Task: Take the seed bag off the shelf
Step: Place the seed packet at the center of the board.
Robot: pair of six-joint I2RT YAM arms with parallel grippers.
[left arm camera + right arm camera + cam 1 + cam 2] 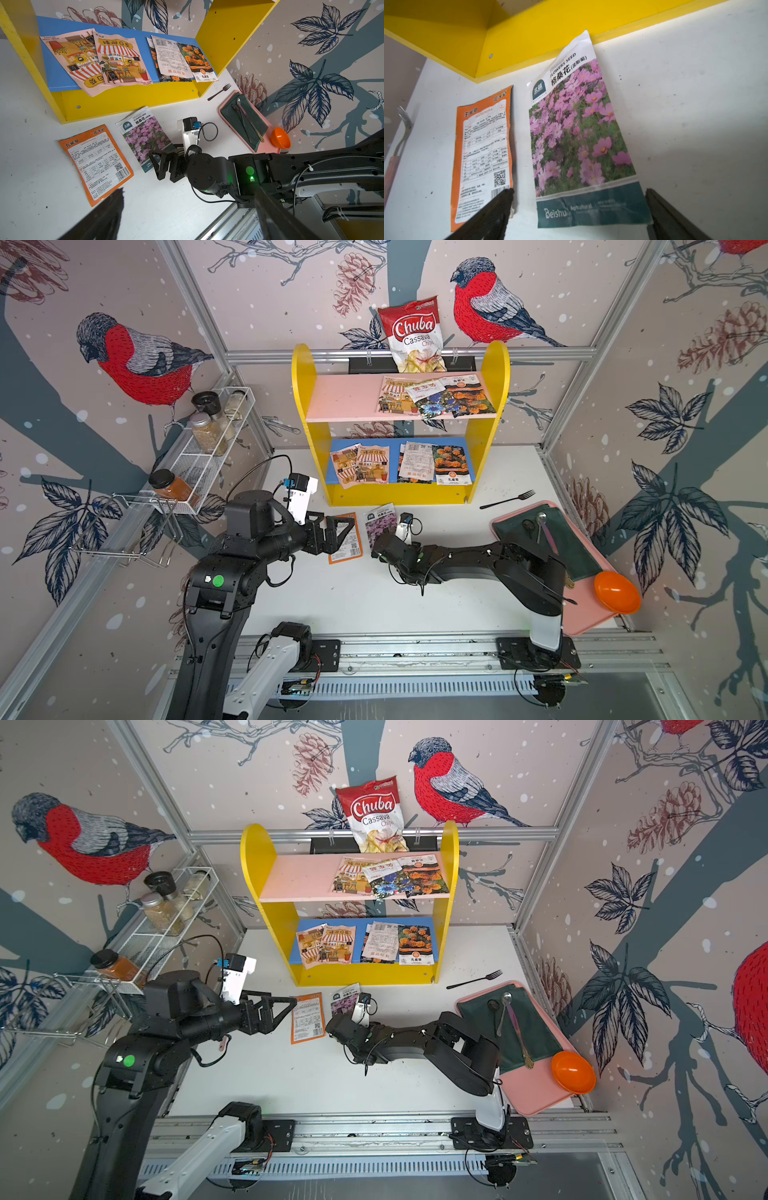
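The shelf has yellow sides, a pink upper board and a blue lower board. Several seed bags lie on the upper board and on the lower board. Two more lie flat on the white table in front of it: a pink-flower seed bag and an orange seed bag. My right gripper is open, its fingers standing either side of the pink-flower bag's teal end without pinching it. My left gripper is open over the orange bag's far end and holds nothing.
A Chuba chips bag hangs behind the shelf. A white wire rack with spice jars is mounted on the left wall. A black fork lies right of the shelf, beside a pink tray carrying a green cloth, spoons and an orange bowl.
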